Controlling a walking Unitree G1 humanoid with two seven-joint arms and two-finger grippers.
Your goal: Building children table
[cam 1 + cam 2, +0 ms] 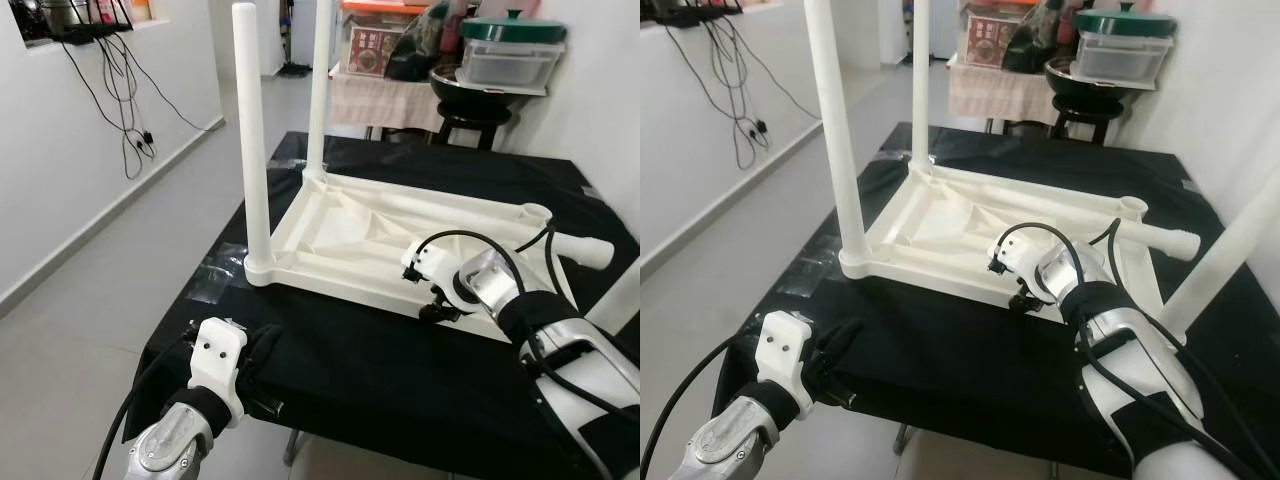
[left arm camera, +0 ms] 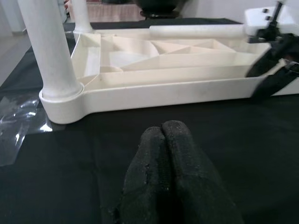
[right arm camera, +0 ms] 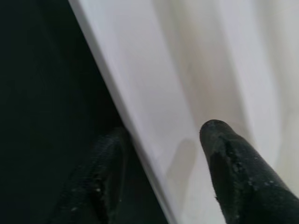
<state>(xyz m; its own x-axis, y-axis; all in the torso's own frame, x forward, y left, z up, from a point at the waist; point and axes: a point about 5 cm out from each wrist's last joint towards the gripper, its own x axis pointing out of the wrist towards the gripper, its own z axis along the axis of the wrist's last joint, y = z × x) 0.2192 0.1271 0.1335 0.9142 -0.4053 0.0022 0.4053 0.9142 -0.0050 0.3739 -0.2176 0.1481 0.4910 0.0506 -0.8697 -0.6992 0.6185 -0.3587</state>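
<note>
Three white round plastic legs [image 1: 249,140] stand fitted in the upturned white ribbed plastic tabletop [image 1: 350,235] lying on the black-covered work table [image 1: 360,360]; a fourth leg [image 1: 575,245] lies loose near its far corner socket. I judge the assembly about three-quarters done. My right gripper [image 3: 163,154] straddles the tabletop's near rim, fingers apart. My left gripper [image 2: 163,140] rests on the cloth, fingers together.

Tabletop [image 1: 380,240] cream-white, legs [image 1: 250,130] white. Cloth [image 1: 380,370] under tabletop plain black. Fingers [image 2: 180,154] black. Lid [image 1: 512,28] behind tabletop dark green. Floor [image 1: 100,310] grey.
</note>
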